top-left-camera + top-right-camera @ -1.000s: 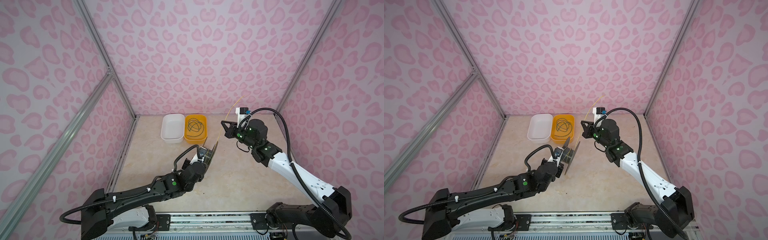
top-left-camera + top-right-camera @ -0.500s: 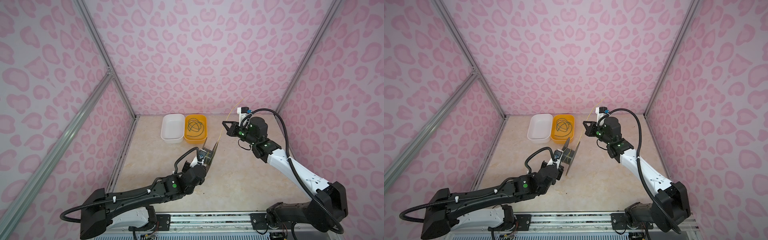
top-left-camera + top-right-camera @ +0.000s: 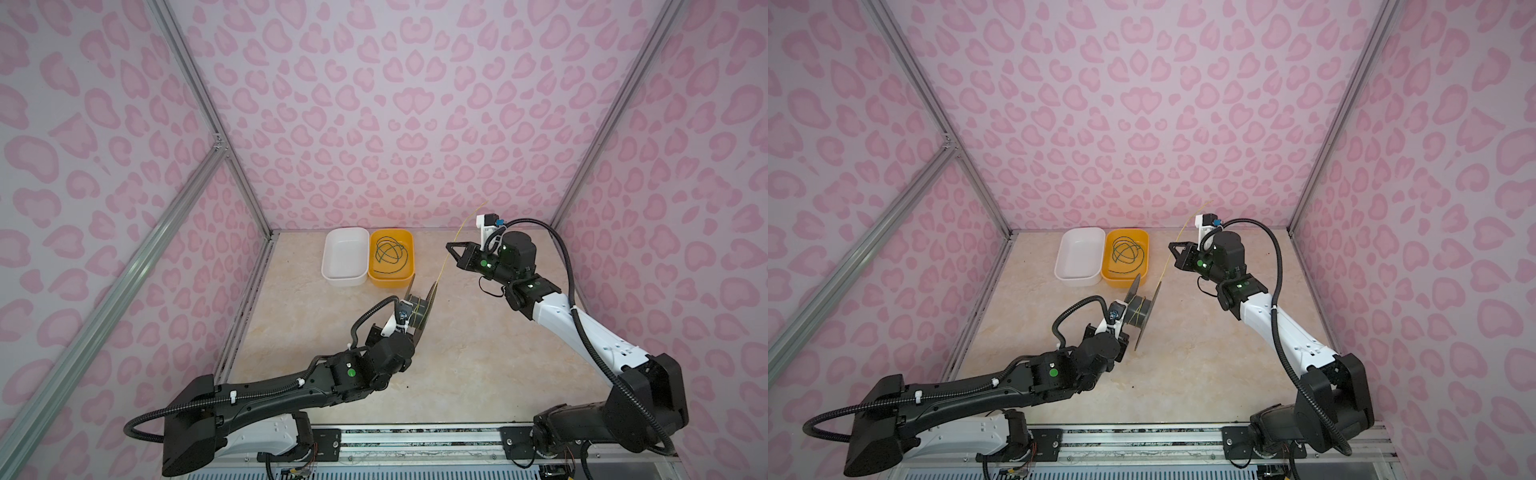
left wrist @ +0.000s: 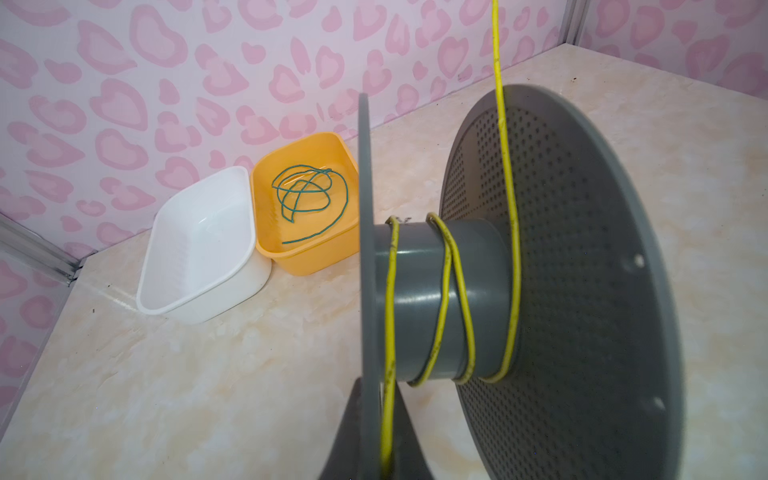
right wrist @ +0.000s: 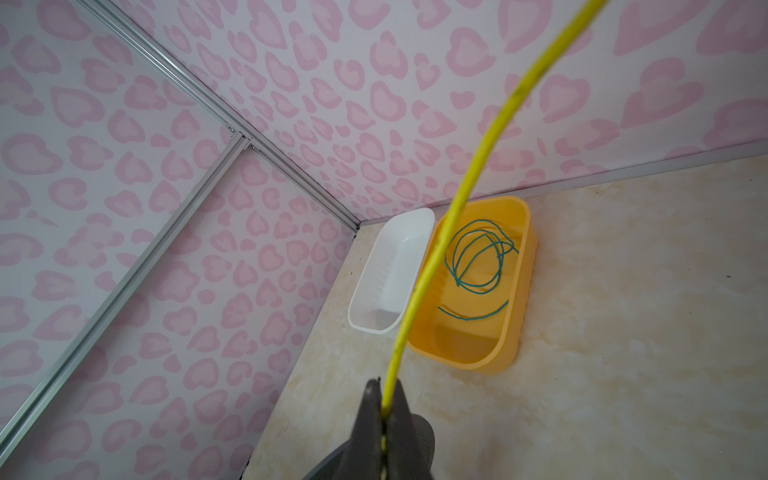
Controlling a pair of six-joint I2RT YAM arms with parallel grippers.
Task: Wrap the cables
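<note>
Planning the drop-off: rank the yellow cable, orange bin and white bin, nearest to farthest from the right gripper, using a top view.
1. Yellow cable: pinched in the right gripper, leading down to the spool.
2. Orange bin: at the back, left of the gripper in the view.
3. White bin: beside the orange bin, on its far side, further left.

One grey spool (image 4: 415, 291). One yellow cable (image 4: 514, 257) and one green cable (image 4: 311, 192), two in all. One white tub (image 3: 345, 255) and one orange tub (image 3: 390, 280), two together at eleven o'clock from the spool. One left arm (image 3: 270, 399), one right arm (image 3: 582, 328)
</note>
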